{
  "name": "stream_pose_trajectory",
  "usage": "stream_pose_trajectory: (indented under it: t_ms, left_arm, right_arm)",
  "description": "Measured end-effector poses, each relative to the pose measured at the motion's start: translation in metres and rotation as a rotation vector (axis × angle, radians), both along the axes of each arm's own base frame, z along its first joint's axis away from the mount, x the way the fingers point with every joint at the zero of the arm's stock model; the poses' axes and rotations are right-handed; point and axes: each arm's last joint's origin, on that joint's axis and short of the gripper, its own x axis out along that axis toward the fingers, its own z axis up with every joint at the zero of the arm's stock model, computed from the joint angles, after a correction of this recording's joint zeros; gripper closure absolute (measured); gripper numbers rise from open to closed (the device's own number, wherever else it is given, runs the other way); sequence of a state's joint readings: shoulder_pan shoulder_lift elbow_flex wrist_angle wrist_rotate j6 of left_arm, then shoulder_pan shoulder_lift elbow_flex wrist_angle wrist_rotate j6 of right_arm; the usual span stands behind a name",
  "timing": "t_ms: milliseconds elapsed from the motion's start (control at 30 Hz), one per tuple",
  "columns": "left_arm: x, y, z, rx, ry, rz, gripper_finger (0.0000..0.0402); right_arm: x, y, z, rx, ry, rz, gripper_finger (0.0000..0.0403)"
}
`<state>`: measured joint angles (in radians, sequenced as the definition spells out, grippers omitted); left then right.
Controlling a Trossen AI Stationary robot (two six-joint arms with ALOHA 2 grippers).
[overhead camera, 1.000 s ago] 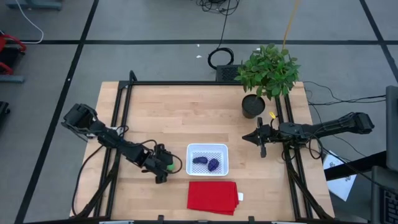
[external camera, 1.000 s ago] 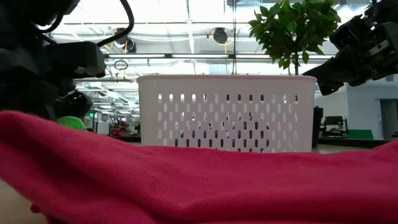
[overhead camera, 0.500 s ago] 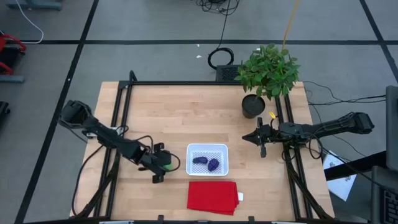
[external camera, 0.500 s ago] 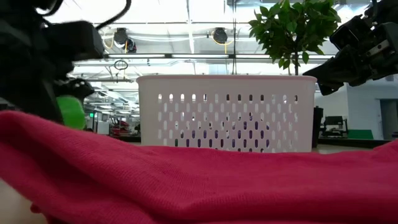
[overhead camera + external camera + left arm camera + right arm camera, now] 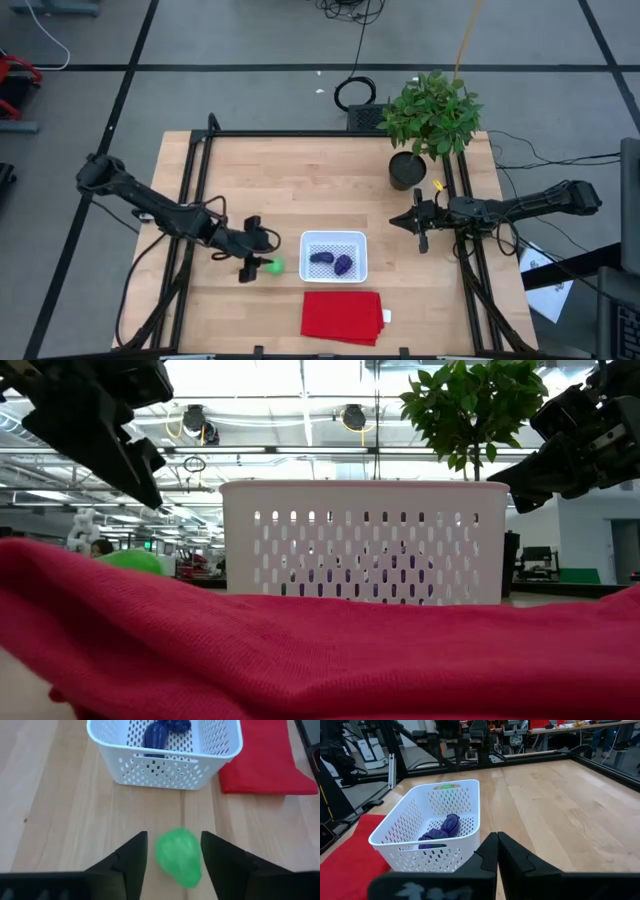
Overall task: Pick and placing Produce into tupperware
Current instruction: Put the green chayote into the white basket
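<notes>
The bright green ball [image 5: 272,266] lies on the wooden table just left of the white tupperware [image 5: 334,240], which holds the two dark purple pieces [image 5: 321,257] [image 5: 343,265]. My left gripper [image 5: 252,262] is open and raised above the ball. In the left wrist view the ball [image 5: 179,860] shows between and below the gripper's [image 5: 173,835] two fingers. In the low view the gripper [image 5: 140,470] stands well above the ball [image 5: 135,560]. My right gripper [image 5: 420,222] is shut and empty, held right of the tupperware, which also shows in its wrist view [image 5: 395,845].
A flat red cloth [image 5: 342,316] lies near the table's front edge, just in front of the tupperware. A leafy potted plant [image 5: 430,115] stands at the far right corner. Black frame rails [image 5: 190,200] run along the table's left and right sides.
My left gripper first lifted the green ball a little, then rose further without it. The ball has come out of the gripper and dropped to the table beside the tupperware. My right arm has kept still.
</notes>
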<state>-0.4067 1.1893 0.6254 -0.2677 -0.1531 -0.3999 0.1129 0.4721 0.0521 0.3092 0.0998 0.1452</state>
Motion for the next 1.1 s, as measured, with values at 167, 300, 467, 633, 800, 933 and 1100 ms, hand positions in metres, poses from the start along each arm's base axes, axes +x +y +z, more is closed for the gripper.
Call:
stream_pose_trajectory:
  t_ms: [167,300,467,633,800,933,1100]
  left_arm:
    - [0.0,0.001,0.0,-0.002,0.004,-0.007,0.0229]
    - [-0.001,0.001,-0.002,-0.021,0.026,0.014,0.0218]
    - [-0.007,0.0,-0.006,-0.081,0.104,0.093,0.0182]
    - [-0.013,-0.014,-0.006,-0.112,0.12,0.069,0.0123]
    - [-0.018,-0.032,-0.002,-0.03,0.036,-0.09,0.0059]
    - [-0.022,-0.043,0.001,0.081,-0.049,-0.172,0.0019]
    - [-0.02,-0.045,-0.008,0.131,-0.023,-0.164,0.0006]
  right_arm:
    - [0.0,0.0,0.0,0.0,0.001,0.0,0.0403]
    - [0.0,0.0,0.0,0.0,0.001,0.0,0.0403]
    - [0.0,0.0,0.0,-0.001,0.005,0.0,0.0403]
    - [0.0,0.0,-0.002,-0.002,0.02,0.0,0.0403]
    - [0.0,0.0,-0.002,-0.003,0.024,0.0,0.0403]
    - [0.0,0.0,-0.002,-0.002,0.025,0.0,0.0403]
    - [0.0,0.0,-0.002,-0.002,0.025,0.0,0.0403]
